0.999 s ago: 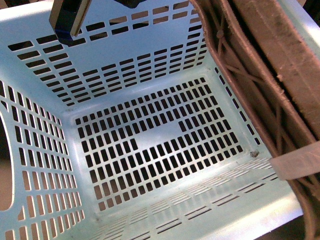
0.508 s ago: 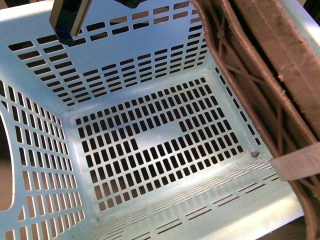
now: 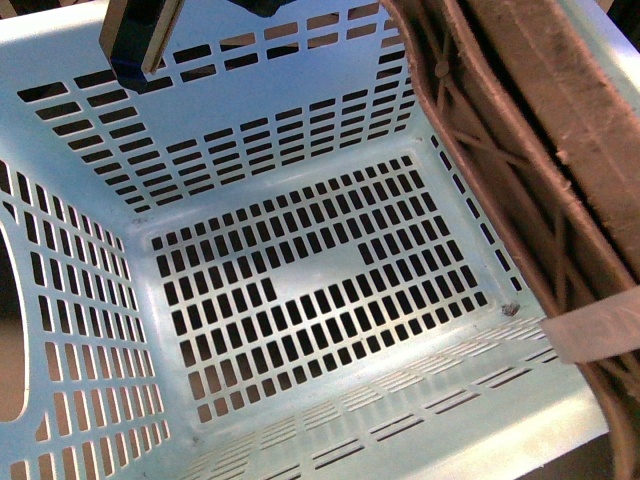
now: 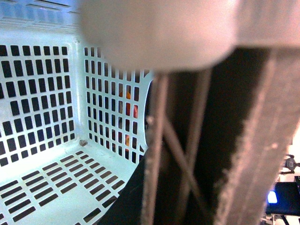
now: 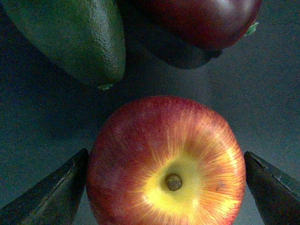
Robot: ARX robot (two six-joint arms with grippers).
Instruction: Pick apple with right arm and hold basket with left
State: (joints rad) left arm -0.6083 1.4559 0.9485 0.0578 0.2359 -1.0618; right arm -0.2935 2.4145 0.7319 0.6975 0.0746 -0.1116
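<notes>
The pale mint basket (image 3: 110, 150) fills the front view, tilted, its slotted floor and walls empty inside. Its brown latticed handle (image 3: 520, 150) with a white band (image 3: 600, 325) runs down the right side. In the left wrist view the basket (image 4: 42, 140) and its handle (image 4: 187, 154) are very close; my left gripper is shut on the basket, its fingers hidden. In the right wrist view my right gripper (image 5: 166, 185) is shut on the red apple (image 5: 166, 164), stem dimple facing the camera, one dark finger (image 5: 51, 197) on each side.
A dark green avocado (image 5: 70, 37) and a dark red fruit (image 5: 201, 21) lie just beyond the apple on a dark surface. A dark blue and tan object (image 3: 140, 35) shows above the basket's far rim. Orange-red fruit (image 4: 129, 110) shows through the basket's slots.
</notes>
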